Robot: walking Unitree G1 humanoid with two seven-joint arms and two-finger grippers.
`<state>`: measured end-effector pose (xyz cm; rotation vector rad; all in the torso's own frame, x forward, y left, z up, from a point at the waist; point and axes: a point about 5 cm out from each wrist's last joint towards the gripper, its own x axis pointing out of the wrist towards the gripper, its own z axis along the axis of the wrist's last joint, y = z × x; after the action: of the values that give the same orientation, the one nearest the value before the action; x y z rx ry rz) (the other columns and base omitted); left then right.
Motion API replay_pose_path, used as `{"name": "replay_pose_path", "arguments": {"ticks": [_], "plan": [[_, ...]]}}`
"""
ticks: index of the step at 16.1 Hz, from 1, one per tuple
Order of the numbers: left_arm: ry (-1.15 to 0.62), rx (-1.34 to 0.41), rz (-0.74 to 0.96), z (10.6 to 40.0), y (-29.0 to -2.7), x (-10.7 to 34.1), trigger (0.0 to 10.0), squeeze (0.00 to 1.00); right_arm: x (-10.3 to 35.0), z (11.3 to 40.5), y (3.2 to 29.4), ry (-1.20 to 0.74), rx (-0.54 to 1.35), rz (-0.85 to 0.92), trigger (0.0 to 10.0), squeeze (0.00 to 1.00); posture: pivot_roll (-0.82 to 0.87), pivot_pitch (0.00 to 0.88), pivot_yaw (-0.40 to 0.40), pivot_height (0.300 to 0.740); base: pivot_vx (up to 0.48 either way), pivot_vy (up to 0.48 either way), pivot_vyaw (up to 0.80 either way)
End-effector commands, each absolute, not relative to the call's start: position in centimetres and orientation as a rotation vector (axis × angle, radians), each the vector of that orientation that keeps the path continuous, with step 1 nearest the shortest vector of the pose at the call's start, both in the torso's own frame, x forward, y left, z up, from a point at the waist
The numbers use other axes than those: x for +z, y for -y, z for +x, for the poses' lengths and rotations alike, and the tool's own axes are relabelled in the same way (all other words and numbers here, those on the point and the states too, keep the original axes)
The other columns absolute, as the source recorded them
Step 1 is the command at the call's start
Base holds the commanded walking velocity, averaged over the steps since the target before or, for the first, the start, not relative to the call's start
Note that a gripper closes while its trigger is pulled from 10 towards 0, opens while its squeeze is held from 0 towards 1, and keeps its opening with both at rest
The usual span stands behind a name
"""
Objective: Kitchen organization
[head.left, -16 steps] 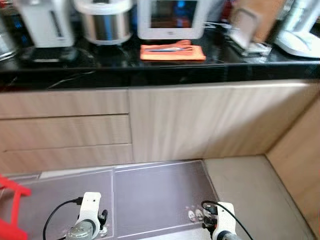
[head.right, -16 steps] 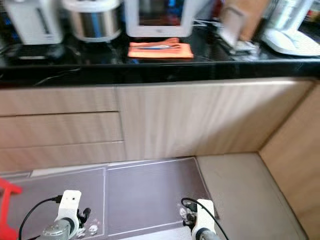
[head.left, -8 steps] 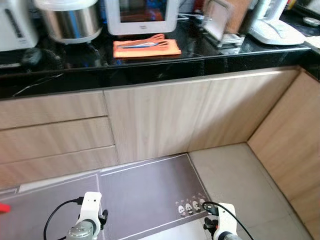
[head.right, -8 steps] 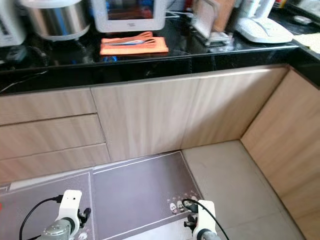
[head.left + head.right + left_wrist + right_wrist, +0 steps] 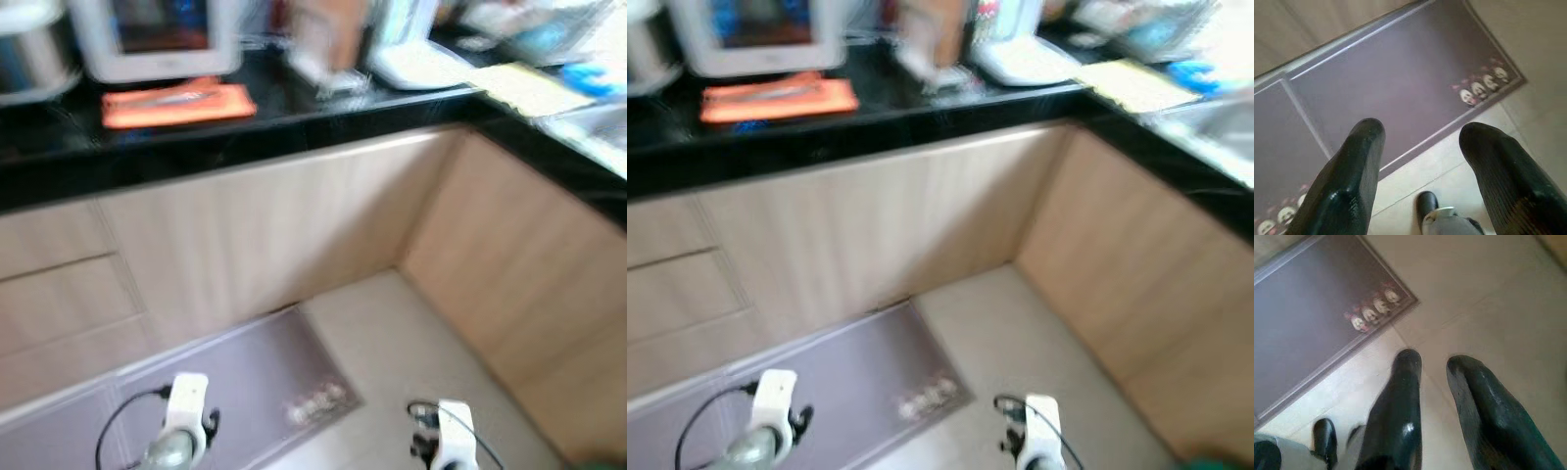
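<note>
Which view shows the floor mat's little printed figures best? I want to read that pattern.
The left wrist view: the figures are sharp on the grey mat. The right wrist view shows them about as large; both eye views blur them.

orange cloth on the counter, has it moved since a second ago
No. The orange cloth still lies on the black counter just in front of the white appliance; the whole blurred picture has shifted, so the camera turned, not the cloth.

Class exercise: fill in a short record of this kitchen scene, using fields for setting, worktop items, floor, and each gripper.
setting: corner of light wood cabinets under a black stone worktop
worktop items: flat orange cloth before a white screen-fronted appliance
floor: grey-purple mat on pale tiles
left gripper: high over the mat's edge, jaws apart, empty
right gripper: high over tile, jaws apart, empty
</note>
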<state>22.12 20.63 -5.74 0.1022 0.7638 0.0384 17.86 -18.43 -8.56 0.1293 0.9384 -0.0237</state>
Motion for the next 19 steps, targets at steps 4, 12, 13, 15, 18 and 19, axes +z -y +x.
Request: {"name": "replay_pose_path", "arguments": {"ticks": [4, 12, 13, 15, 18, 19], "plan": [[-0.797, -0.006, 0.142, 21.6, -20.4, -6.2, 10.0, 0.0, -8.7, 17.3, 19.8, -0.958, -0.069, 0.127, 10.0, 0.0, 0.14, 0.0, -0.068, 0.74, 0.0, 0.0, -0.66], [-0.756, -0.081, 0.255, 23.7, -21.8, -4.5, 10.0, 0.0, -8.9, 17.7, 17.0, -0.962, -0.059, 0.197, 10.0, 0.0, 0.17, 0.0, 0.042, 0.74, 0.0, 0.0, -0.65], [-0.749, -0.081, 0.266, 23.9, -22.3, -4.2, 10.0, 0.0, -8.9, 17.8, 16.0, -0.962, -0.049, 0.212, 10.0, 0.0, 0.17, 0.0, 0.054, 0.74, 0.0, 0.0, -0.65], [-0.744, -0.082, 0.275, 24.1, -22.7, -4.0, 10.0, 0.0, -8.7, 18.2, 14.1, -0.956, -0.033, 0.232, 10.0, 0.0, 0.16, 0.0, 0.06, 0.74, 0.0, 0.0, -0.64], [-0.746, -0.086, 0.247, 23.9, -22.2, -4.2, 10.0, 0.0, -8.6, 18.4, 12.2, -0.948, 0.011, 0.218, 10.0, 0.0, 0.13, 0.0, 0.029, 0.74, 0.087, 0.0, -0.19], [-0.746, -0.088, 0.244, 23.9, -22.0, -4.3, 10.0, 0.0, -8.6, 18.4, 12.1, -0.947, 0.019, 0.21, 10.0, 0.0, 0.13, 0.0, 0.029, 0.74, 0.262, 0.0, 0.0]]}}
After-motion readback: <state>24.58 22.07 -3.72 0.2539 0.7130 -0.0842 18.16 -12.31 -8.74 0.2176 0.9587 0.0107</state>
